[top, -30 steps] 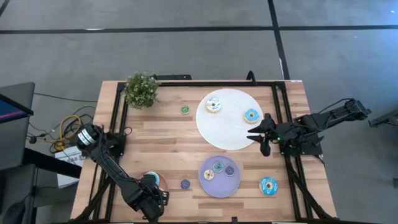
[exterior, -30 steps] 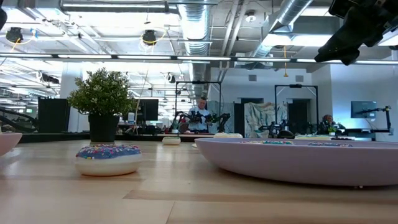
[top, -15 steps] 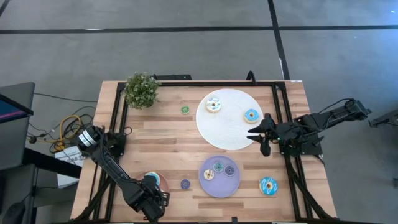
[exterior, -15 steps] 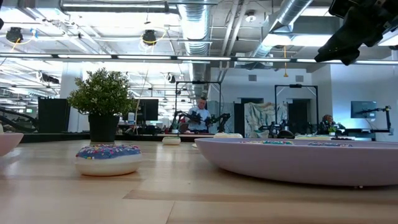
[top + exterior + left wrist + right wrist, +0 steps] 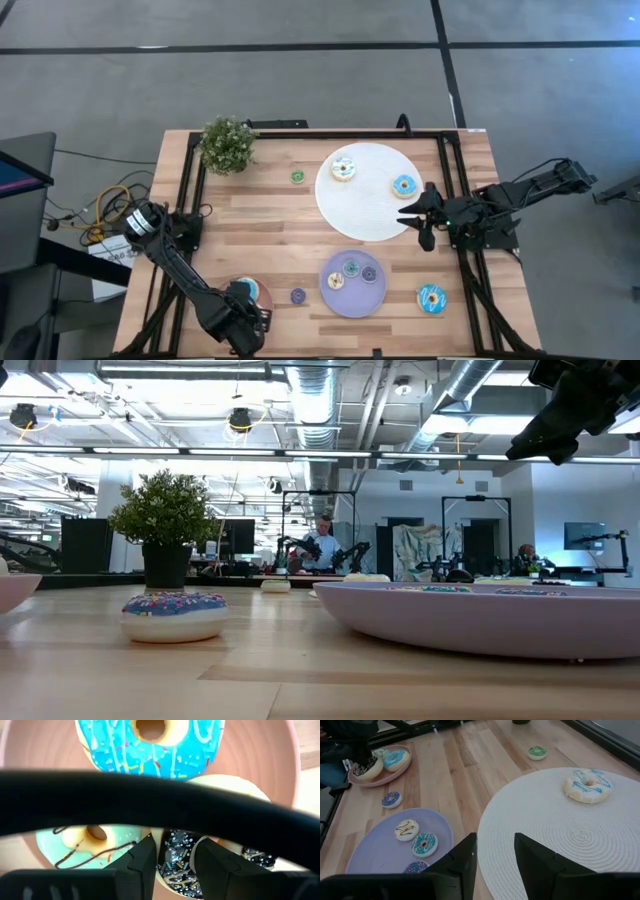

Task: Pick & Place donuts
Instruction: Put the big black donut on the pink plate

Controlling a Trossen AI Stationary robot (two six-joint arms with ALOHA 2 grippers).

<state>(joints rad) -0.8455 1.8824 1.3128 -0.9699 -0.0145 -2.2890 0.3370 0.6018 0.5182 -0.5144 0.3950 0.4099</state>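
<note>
My left gripper (image 5: 243,305) points down over the pink plate (image 5: 280,765) at the table's near left and is shut on a chocolate-iced donut (image 5: 175,862). A blue donut (image 5: 150,740) and a pale mint donut (image 5: 85,840) lie flat on the same plate. My right gripper (image 5: 421,215) hovers open above the right rim of the white plate (image 5: 365,215), with nothing between its fingers. Two iced donuts (image 5: 343,168) (image 5: 404,185) lie on that plate. Three tiny donuts lie on the purple plate (image 5: 352,298). A blue donut (image 5: 432,298), a tiny purple one (image 5: 298,296) and a tiny green one (image 5: 297,177) lie on the bare table. My left gripper comes from above, pointing down, with a stretch of the chocolate donut's sprinkled ring (image 5: 176,852) between its two fingers. One finger (image 5: 212,867) covers the donut's middle and the other (image 5: 142,865) stands at its outer side. The donut (image 5: 367,769) sits on the pink plate.
A small potted plant (image 5: 227,143) stands at the far left corner. Black rails run along the table's left and right edges (image 5: 455,180). Bare wood lies between the plant and the pink plate. People and other robots show in the room beyond the table (image 5: 322,545).
</note>
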